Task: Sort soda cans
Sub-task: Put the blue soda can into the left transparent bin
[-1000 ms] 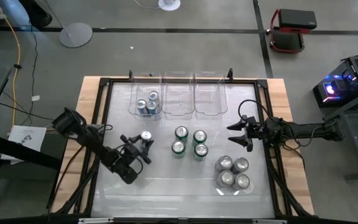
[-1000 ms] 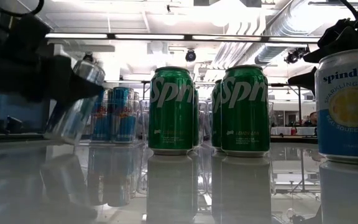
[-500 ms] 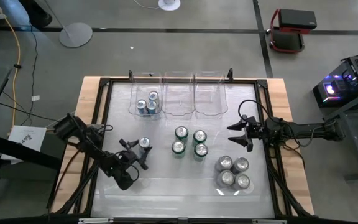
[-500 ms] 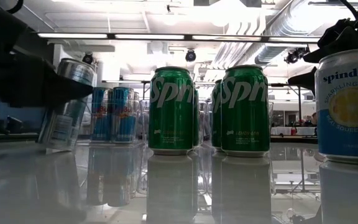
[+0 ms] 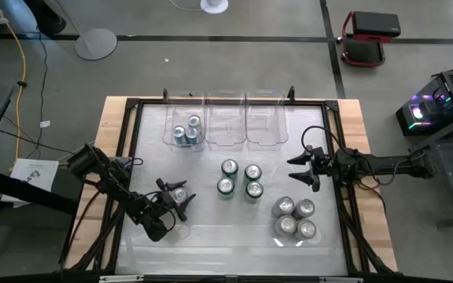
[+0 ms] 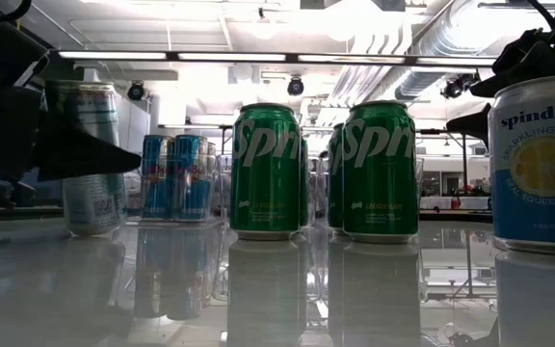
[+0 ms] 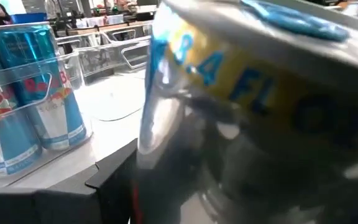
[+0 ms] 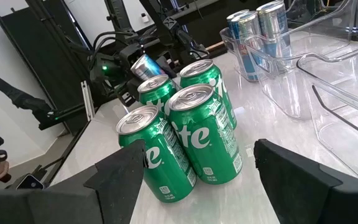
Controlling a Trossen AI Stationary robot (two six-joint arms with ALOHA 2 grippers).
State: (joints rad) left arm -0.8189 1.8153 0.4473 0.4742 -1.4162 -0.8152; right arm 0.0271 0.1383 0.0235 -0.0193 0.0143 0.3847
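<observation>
We see the left gripper (image 5: 175,198) with its jaws partly open around a blue can (image 5: 179,193) standing on the table (image 5: 211,236), left of the four green cans (image 5: 240,180). The right gripper (image 5: 305,168) waits with jaws partly open beside the silver-grey cans (image 5: 293,218). Three blue cans (image 5: 185,131) sit in the leftmost clear bin (image 5: 168,130). We judge the can stiff but thin-walled, smooth and slippery, best gripped across mid-body. The left wrist view is filled by the can, hiding the fingertips; its base touches the table.
</observation>
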